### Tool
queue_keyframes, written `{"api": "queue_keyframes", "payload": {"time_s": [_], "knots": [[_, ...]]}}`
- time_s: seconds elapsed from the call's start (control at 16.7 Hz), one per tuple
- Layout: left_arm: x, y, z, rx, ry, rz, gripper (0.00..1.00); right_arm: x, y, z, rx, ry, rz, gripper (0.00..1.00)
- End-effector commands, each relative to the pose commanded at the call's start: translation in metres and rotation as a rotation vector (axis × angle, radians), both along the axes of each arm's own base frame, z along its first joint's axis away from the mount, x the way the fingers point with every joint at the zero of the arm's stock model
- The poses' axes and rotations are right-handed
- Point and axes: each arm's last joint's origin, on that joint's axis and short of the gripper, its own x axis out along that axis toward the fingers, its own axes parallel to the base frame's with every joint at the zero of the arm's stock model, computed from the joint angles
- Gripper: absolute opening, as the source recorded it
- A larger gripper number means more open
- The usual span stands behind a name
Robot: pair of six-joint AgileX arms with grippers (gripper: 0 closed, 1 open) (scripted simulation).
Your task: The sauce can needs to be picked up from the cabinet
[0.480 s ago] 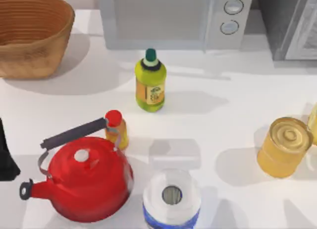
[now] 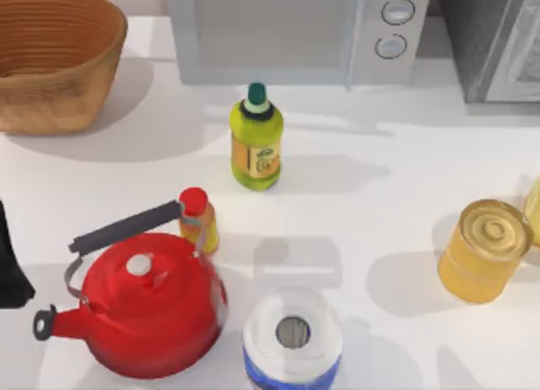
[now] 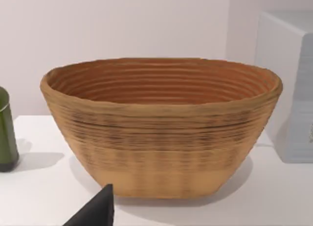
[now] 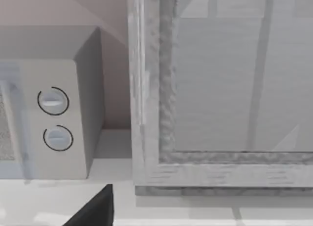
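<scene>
Grey panelled cabinet door close before right wrist camera, seemingly closed; jaws' state: cannot tell.

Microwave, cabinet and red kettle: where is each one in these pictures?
Microwave (image 2: 278,31), top view, on its door.
Cabinet (image 4: 220,84), right wrist view, on its lighter grey door panel.
Red kettle (image 2: 152,310), top view, on its rounded red body.

Slight shadow shifts on table
</scene>
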Motion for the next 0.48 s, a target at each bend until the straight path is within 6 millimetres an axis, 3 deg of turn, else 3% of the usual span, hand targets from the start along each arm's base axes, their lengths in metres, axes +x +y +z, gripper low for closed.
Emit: {"api": "queue_keyframes", "payload": {"time_s": [0.24,0.48], "knots": [[0.000,0.000,0.000,0.000,0.000,0.000,1.00,0.012,0.005,0.087,-0.001,-0.018,0.004,1.00],[0.000,0.000,0.000,0.000,0.000,0.000,1.00,0.042,0.012,0.166,-0.002,-0.015,0.004,1.00]]}}
